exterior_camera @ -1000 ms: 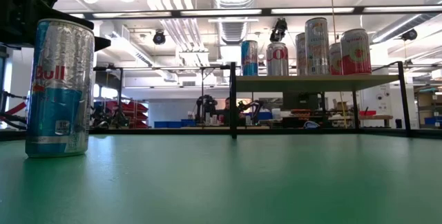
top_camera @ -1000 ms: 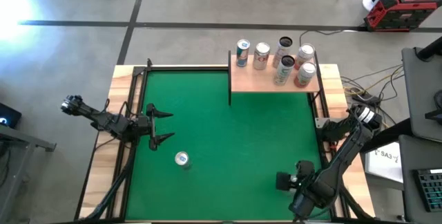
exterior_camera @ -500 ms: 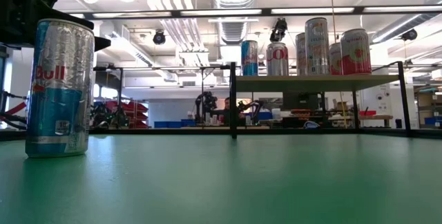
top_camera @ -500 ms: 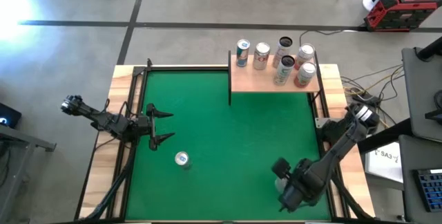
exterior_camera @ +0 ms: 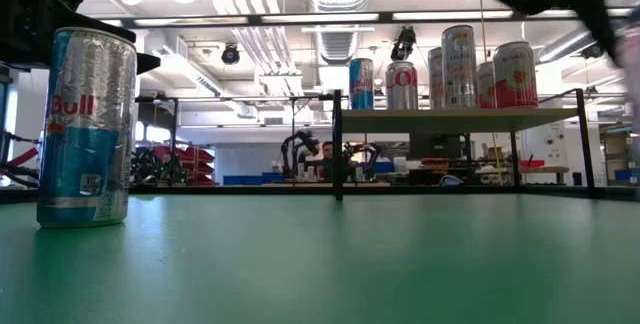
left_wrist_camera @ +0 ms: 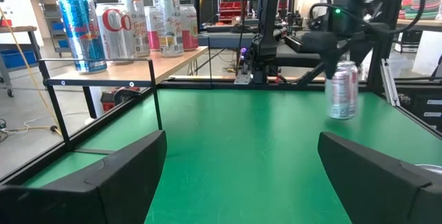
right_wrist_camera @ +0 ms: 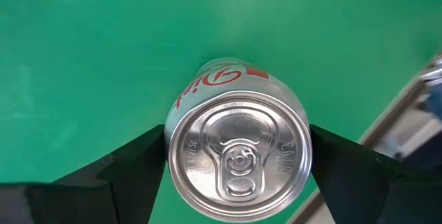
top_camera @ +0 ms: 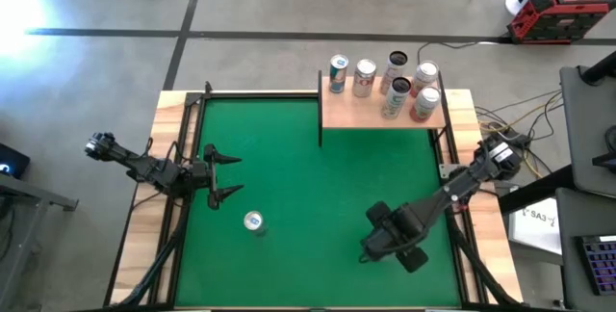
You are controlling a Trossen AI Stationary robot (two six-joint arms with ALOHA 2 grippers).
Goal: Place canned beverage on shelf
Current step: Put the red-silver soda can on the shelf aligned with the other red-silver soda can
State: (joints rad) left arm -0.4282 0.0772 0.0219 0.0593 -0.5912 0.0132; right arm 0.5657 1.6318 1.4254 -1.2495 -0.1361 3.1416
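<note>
A silver Diet Coke can [right_wrist_camera: 238, 158] hangs upright over the green table, with my right gripper [top_camera: 385, 238] shut on it; the left wrist view shows this can [left_wrist_camera: 343, 89] in the air. In the high view the gripper hides the can. A blue-and-silver Red Bull can [top_camera: 253, 221] stands on its base on the felt near the left side. My left gripper [top_camera: 221, 175] waits open and level at the table's left edge, a little to the far side of that can. The pale-wood shelf [top_camera: 342, 112] stands at the far right and carries several cans. My right gripper pinches the silver can between its two fingers [right_wrist_camera: 138, 165], one on each side of the upper side wall [right_wrist_camera: 168, 148] just below the top rim. The fingers point down from above. The can hangs upright, lid up, lifted clear of the table.
Several cans [top_camera: 385, 81] crowd the shelf's far and right parts; its near left part is bare board. Black posts [exterior_camera: 337, 144] carry the shelf. Wooden rims [top_camera: 173, 110] border the table. Open green felt [top_camera: 318, 187] lies between the grippers and the shelf.
My right gripper has swung from the near right corner toward the table's left and a little toward the far edge, rolling about its downward axis. The silver can has gone with it, staying upright and clear of the felt.
</note>
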